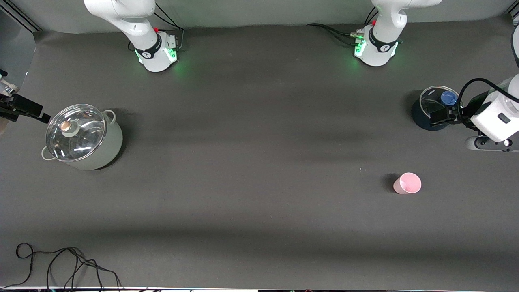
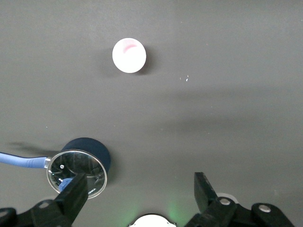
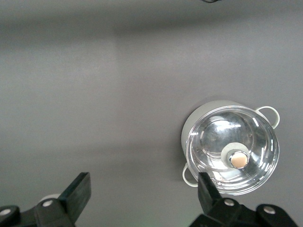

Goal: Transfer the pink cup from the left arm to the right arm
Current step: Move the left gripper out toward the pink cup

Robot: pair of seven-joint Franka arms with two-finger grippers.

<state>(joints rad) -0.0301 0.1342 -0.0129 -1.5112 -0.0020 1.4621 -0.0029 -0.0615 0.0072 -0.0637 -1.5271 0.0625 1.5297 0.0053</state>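
The pink cup [image 1: 407, 183] stands upright and alone on the dark table toward the left arm's end; in the left wrist view the cup [image 2: 129, 55] shows from above as a pale round. My left gripper [image 1: 442, 115] hangs over a dark blue pot, well apart from the cup. Its jaws are open and hold nothing [image 2: 139, 182]. At the right arm's end of the table, my right gripper [image 1: 34, 111] is in the air beside a grey pot. It is open and empty too [image 3: 143, 182].
A dark blue pot [image 1: 425, 117] with a glass lid and blue handle stands farther from the front camera than the cup. A grey pot [image 1: 83, 138] with a glass lid sits toward the right arm's end. Black cables [image 1: 61, 263] lie at the table's front edge.
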